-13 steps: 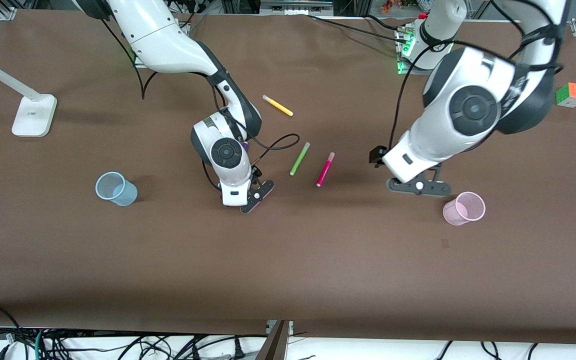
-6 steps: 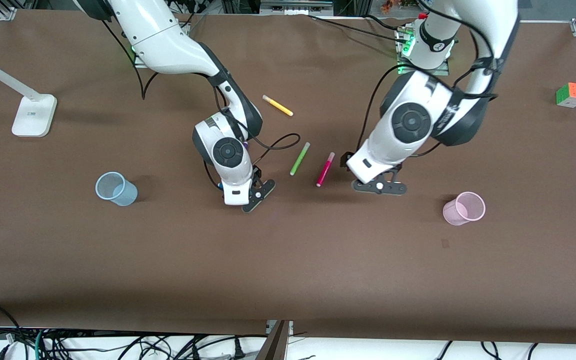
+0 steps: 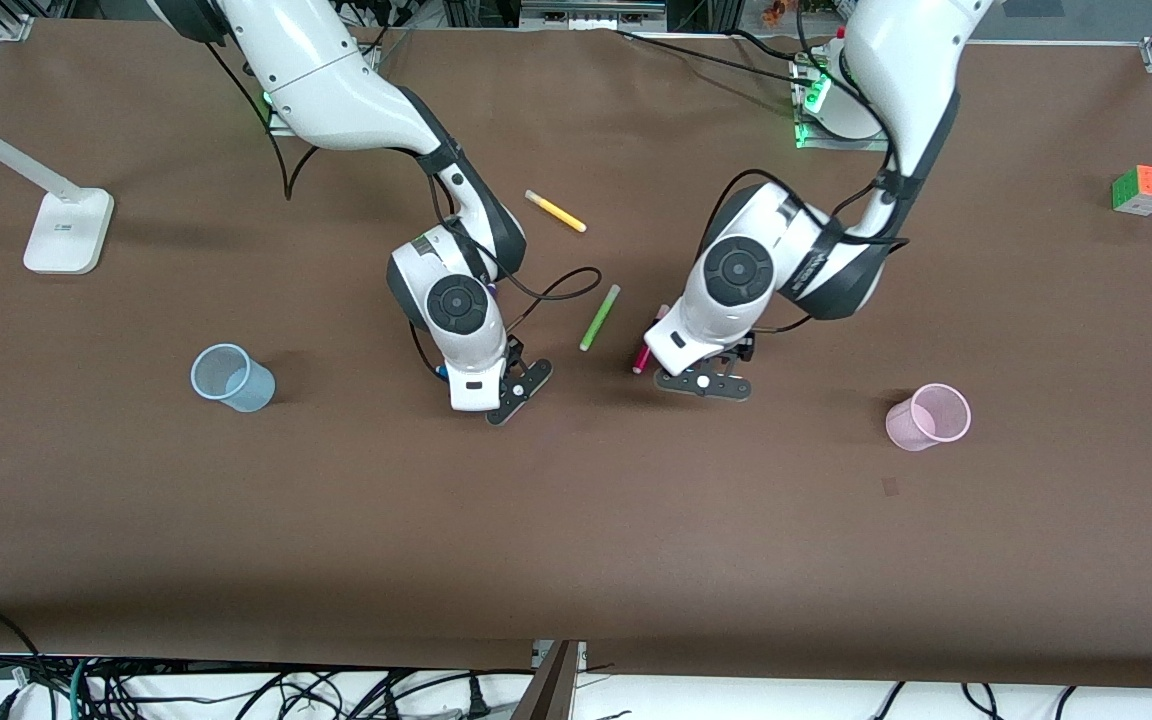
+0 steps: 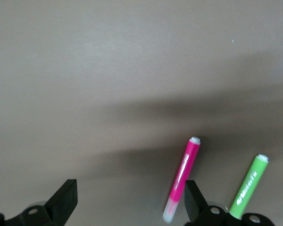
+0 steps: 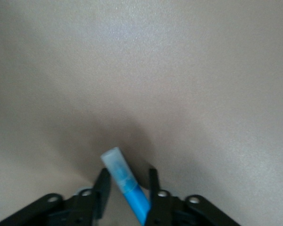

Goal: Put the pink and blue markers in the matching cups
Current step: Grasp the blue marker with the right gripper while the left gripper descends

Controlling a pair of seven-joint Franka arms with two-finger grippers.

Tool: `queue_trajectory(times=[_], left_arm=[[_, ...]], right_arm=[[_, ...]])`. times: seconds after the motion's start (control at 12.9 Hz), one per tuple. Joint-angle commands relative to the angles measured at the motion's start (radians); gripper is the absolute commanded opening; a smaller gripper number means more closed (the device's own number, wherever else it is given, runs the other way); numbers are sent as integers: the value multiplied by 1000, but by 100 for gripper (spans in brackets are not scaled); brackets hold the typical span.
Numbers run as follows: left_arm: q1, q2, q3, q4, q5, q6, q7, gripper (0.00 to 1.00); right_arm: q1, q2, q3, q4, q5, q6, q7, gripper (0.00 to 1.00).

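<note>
The pink marker (image 3: 640, 361) lies on the brown table, mostly under my left hand. My left gripper (image 3: 696, 380) is open low over it. In the left wrist view the pink marker (image 4: 183, 179) lies just inside one finger (image 4: 194, 197) of the left gripper (image 4: 129, 202). My right gripper (image 3: 491, 385) is closing on the blue marker (image 5: 125, 181), tilted between its fingers (image 5: 102, 188), low over the table. A bit of the blue marker (image 3: 439, 372) shows beside the hand. The blue cup (image 3: 233, 378) stands toward the right arm's end. The pink cup (image 3: 928, 416) stands toward the left arm's end.
A lime-green marker (image 3: 600, 317) lies between the two hands, also in the left wrist view (image 4: 247, 186). A yellow marker (image 3: 555, 211) lies farther from the front camera. A purple pen tip (image 3: 490, 290) peeks from under the right arm. A colour cube (image 3: 1143, 189) and a lamp base (image 3: 68, 230) sit at the table's ends.
My left arm has swung from beside the pink cup toward the middle and now sits over the pink marker. My right gripper has barely moved.
</note>
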Motion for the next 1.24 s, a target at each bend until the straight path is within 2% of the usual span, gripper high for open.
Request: queue_trajectory(times=[0.0,0.15,0.39,0.7,0.93,1.16], left_arm=[[-11,1,6,-145,28,206,-19,100],[-17,18,6,-194,28,295,-22,100],[-74,43,13,-187,29,297,-91,99],[-102,61,10,-187,141,295,-194,96],[-102,84,13,-180,180,295,-197,70],[-97,81,15,-179,184,292,-197,26]], right_arm=[[3,-5,-7,-7,6,16,-18,4],[-4,-8,-7,1,6,17,-51,0],[-57,-21,-9,33,12,2,-174,0],[-132,-109,-9,57,26,-96,-401,0],[-161,-179,-18,56,40,-147,-547,0],[-239,-236,-16,56,59,-231,-689,0]])
